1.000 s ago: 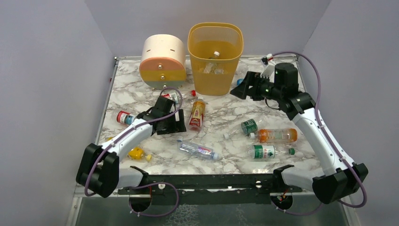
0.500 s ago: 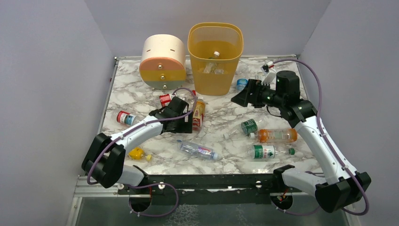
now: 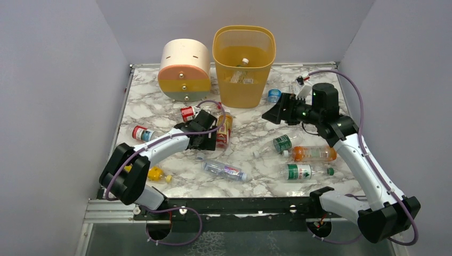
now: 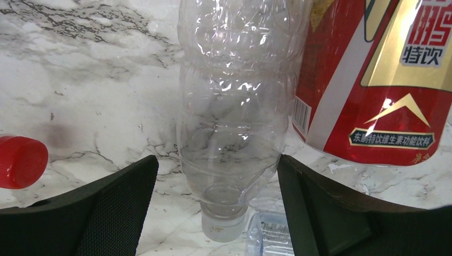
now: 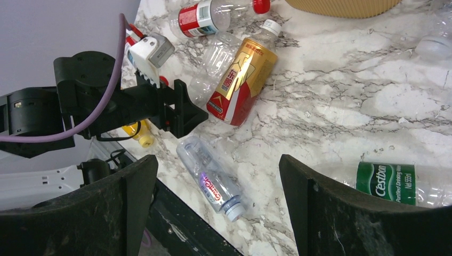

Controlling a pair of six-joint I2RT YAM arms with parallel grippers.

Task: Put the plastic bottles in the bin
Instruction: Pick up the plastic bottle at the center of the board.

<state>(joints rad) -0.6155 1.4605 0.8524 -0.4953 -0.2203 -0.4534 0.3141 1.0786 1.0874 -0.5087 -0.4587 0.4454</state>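
The yellow-orange bin (image 3: 244,64) stands at the back and holds a few bottles. Several plastic bottles lie on the marble table. My left gripper (image 3: 209,137) is open. In the left wrist view (image 4: 216,162) its fingers stand either side of the neck end of a clear label-less bottle (image 4: 234,106), whose white cap points at the camera. A red-and-gold bottle (image 4: 384,80) lies against it on the right. My right gripper (image 3: 272,113) is open and empty, raised right of the bin. In the right wrist view (image 5: 218,160) it looks down on a purple-label bottle (image 5: 210,181).
A round cream-orange-green drawer unit (image 3: 184,69) stands left of the bin. Green-label bottles (image 3: 298,172) and an orange bottle (image 3: 314,153) lie under the right arm. A red-label bottle (image 3: 141,133) and a yellow one (image 3: 154,173) lie at the left.
My left gripper has turned a little at the clear bottle beside the red-and-gold one. My right gripper has drawn back and down a little from the bin.
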